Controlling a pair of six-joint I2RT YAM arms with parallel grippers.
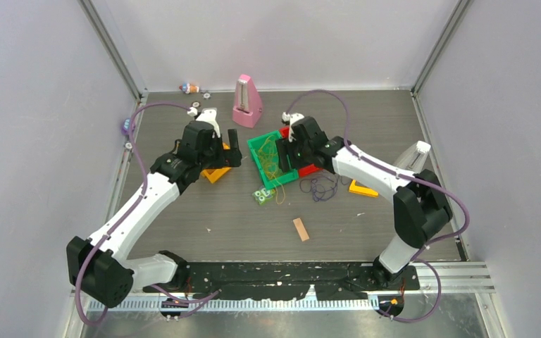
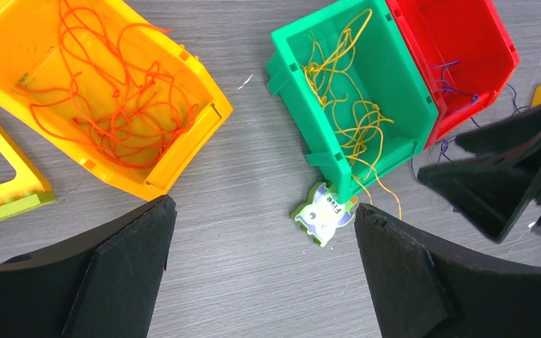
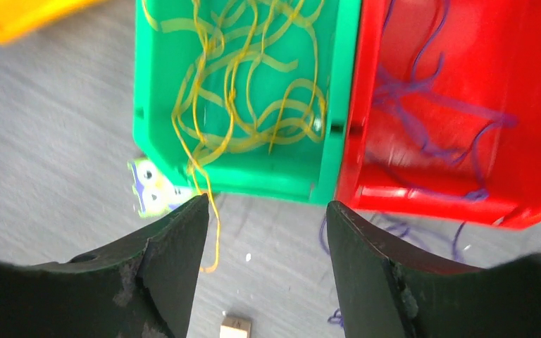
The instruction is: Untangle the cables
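Note:
An orange cable [image 2: 113, 105] lies tangled in the orange bin [image 2: 183, 56]. A yellow-green cable [image 2: 356, 120] fills the green bin [image 2: 303, 120], and one strand trails over its front wall onto the table. A dark purple cable [image 3: 408, 91] lies partly in the red bin [image 3: 423, 197] and partly looped on the table [image 1: 320, 186]. My left gripper [image 2: 264, 211] hovers wide open over bare table between the orange and green bins. Above the front edges of the green and red bins, my right gripper [image 3: 268, 208] stands open with nothing between its fingers.
A green animal tile [image 2: 322, 211] lies at the green bin's front corner. A pink metronome [image 1: 246, 102] stands at the back, with small pieces [image 1: 190, 88] to its left. A wooden block [image 1: 301, 229] and a yellow piece [image 1: 363, 189] lie on the table. A yellow frame [image 2: 0, 176] sits beside the orange bin.

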